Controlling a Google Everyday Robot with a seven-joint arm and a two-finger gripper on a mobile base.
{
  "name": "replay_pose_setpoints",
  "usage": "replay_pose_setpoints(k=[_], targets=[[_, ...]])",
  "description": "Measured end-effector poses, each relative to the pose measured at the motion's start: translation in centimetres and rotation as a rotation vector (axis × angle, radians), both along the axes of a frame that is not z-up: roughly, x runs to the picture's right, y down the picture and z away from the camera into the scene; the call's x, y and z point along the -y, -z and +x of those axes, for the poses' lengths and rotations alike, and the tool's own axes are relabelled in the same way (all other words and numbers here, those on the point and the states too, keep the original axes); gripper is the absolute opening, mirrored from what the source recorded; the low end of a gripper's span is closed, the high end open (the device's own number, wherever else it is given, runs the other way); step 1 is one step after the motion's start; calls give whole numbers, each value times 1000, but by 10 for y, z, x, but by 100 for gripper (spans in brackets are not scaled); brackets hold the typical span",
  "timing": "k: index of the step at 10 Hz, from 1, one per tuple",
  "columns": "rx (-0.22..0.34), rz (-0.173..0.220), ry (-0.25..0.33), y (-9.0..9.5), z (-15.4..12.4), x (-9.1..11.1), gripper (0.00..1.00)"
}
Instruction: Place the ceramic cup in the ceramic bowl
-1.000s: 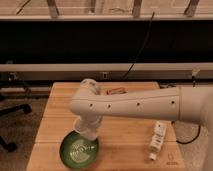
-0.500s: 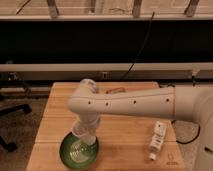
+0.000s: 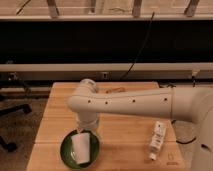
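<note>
The white ceramic cup (image 3: 82,147) lies on its side inside the dark-green ceramic bowl (image 3: 66,150) at the front left of the wooden table. It reaches down to the bowl's lighter green inside. My gripper (image 3: 85,130) hangs straight down from the white arm (image 3: 130,105), above the cup.
A slim white labelled bottle (image 3: 157,139) lies on the wooden table (image 3: 125,135) at the front right. A small brown object (image 3: 116,90) lies near the table's back edge. A dark wall with rails runs behind the table. An office chair base (image 3: 10,107) stands at the left.
The gripper has opened and the cup has moved down toward the bowl. The cup now sits lower, inside the bowl. The bottle has not moved.
</note>
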State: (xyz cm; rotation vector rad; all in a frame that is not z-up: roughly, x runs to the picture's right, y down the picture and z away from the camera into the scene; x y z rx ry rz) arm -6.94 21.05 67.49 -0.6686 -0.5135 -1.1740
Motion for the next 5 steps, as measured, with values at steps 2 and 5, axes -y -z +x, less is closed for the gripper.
replay_pose_setpoints(k=[2,5], targets=[[9,23,-36,4,4,8,80],[28,44,-63,11,12,18,80]])
